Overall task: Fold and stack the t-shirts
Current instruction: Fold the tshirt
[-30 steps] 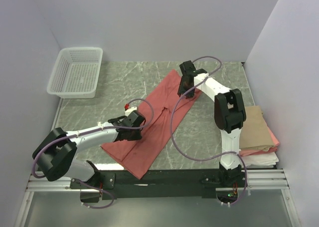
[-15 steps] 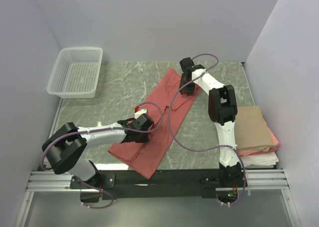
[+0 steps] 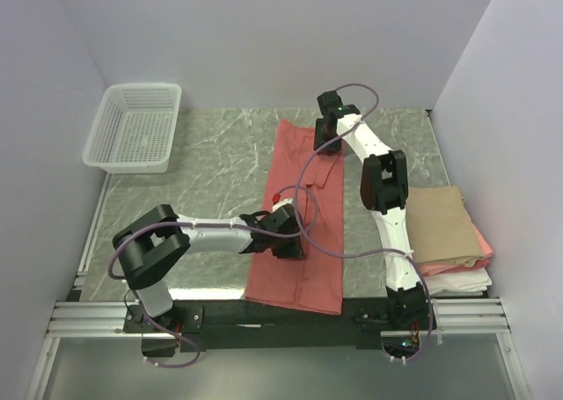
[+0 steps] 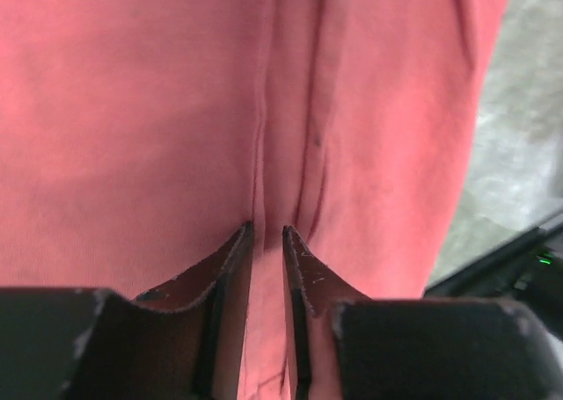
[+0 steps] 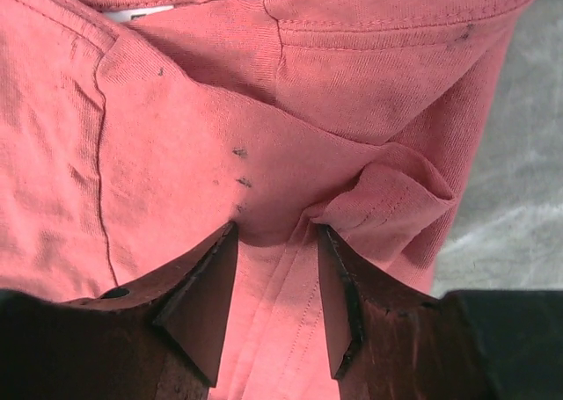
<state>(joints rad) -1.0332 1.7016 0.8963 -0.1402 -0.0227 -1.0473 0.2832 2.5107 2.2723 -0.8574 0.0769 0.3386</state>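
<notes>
The salmon-red t-shirt (image 3: pixel 303 198) lies as a long narrow strip on the table, running from the back centre to the near edge. My left gripper (image 3: pixel 288 240) presses on its lower middle; in the left wrist view (image 4: pixel 266 229) the jaws stand a narrow gap apart with a ridge of red cloth (image 4: pixel 290 110) between them. My right gripper (image 3: pixel 326 143) is at the far end near the collar; in the right wrist view (image 5: pixel 277 229) its jaws stand open over a fold of red cloth (image 5: pixel 369 83). Folded tan (image 3: pixel 444 220), pink (image 3: pixel 482 240) and white (image 3: pixel 457 281) shirts are stacked at the right.
A white mesh basket (image 3: pixel 134 127) stands at the back left. The grey marble table (image 3: pixel 211 163) is walled in by white panels. The arms' purple cables loop over the red shirt. The metal base rail (image 3: pixel 281 316) runs along the near edge.
The red shirt has swung from a diagonal lie to nearly straight front-to-back. My left gripper has moved right with the cloth; my right gripper has shifted slightly back.
</notes>
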